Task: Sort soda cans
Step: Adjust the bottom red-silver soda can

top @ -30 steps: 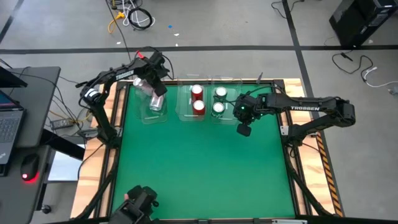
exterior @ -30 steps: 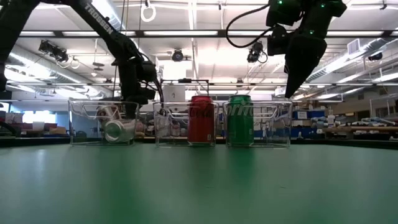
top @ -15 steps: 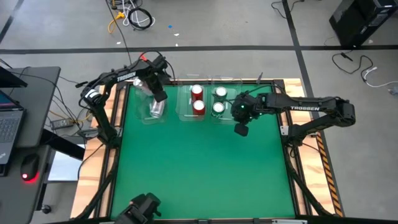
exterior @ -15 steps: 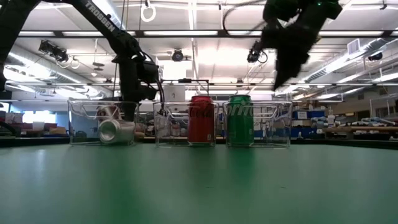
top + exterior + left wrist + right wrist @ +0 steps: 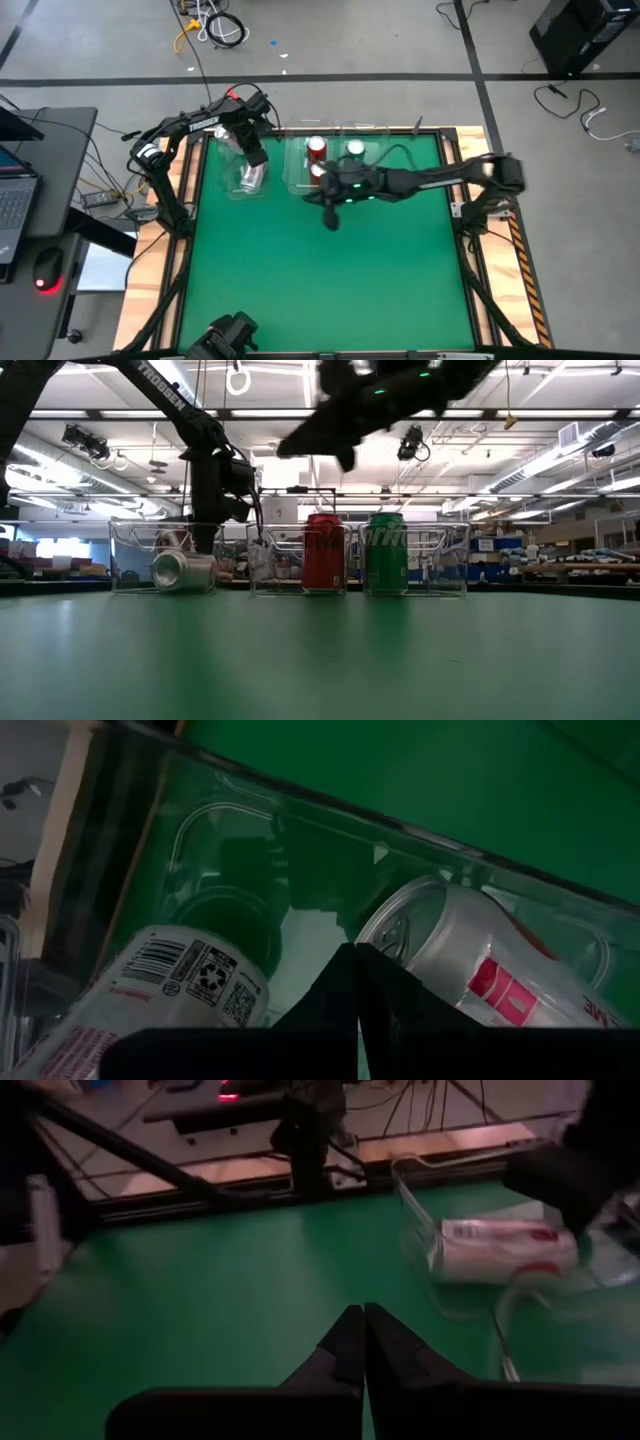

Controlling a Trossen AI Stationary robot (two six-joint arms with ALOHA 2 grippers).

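1. The left hand [image 5: 254, 158] hangs over the left clear bin [image 5: 232, 187] at the back of the green counter [image 5: 320, 270], its fingers pressed together and holding nothing
2. Two silver cans [image 5: 480, 970] lie on their sides in that bin, one beside the other
3. The right hand [image 5: 331, 218] reaches across in front of the middle bin [image 5: 297, 182], above the counter, fingers together and empty
4. Red cans [image 5: 316, 149] stand upright in the middle bin, green cans [image 5: 355, 150] in the right bin [image 5: 440, 560]
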